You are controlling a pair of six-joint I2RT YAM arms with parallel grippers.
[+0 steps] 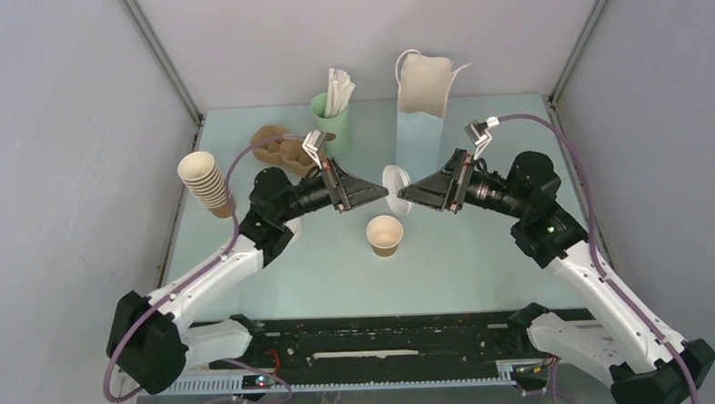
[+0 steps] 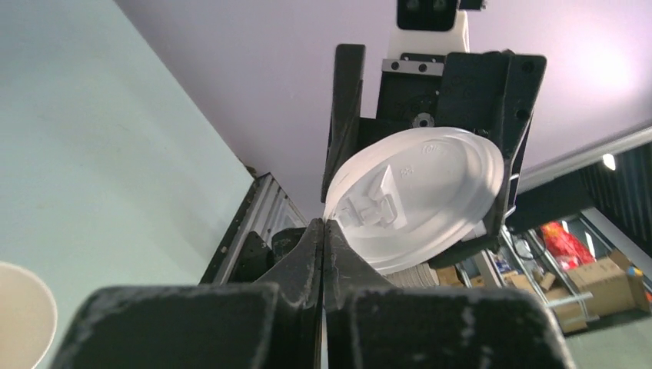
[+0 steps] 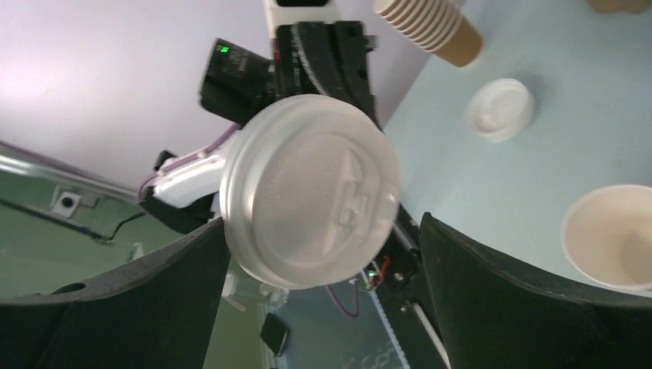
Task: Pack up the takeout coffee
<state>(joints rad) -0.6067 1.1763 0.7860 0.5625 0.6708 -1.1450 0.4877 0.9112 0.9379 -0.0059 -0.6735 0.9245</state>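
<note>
The takeout coffee's small brown paper cup (image 1: 384, 234) stands upright and open-topped at the table's middle; it also shows as the cup (image 2: 23, 315) at one wrist view's edge and the cup (image 3: 611, 238) in the other. A round white lid (image 1: 393, 184) hangs on edge in the air above and behind it. My left gripper (image 1: 387, 193) is shut on the rim of this lid (image 2: 423, 200), fingertips (image 2: 315, 231) pressed together. My right gripper (image 1: 401, 196) faces it, open wide, its jaws standing either side of the lid (image 3: 311, 188) without touching it.
A cream paper bag (image 1: 426, 85) with handles stands at the back. A mint-green cup (image 1: 332, 117) of white sticks and a brown cardboard piece (image 1: 279, 146) sit back left. A stack of nested brown cups (image 1: 207, 181) stands at the left. Another white lid (image 3: 500, 108) lies on the table.
</note>
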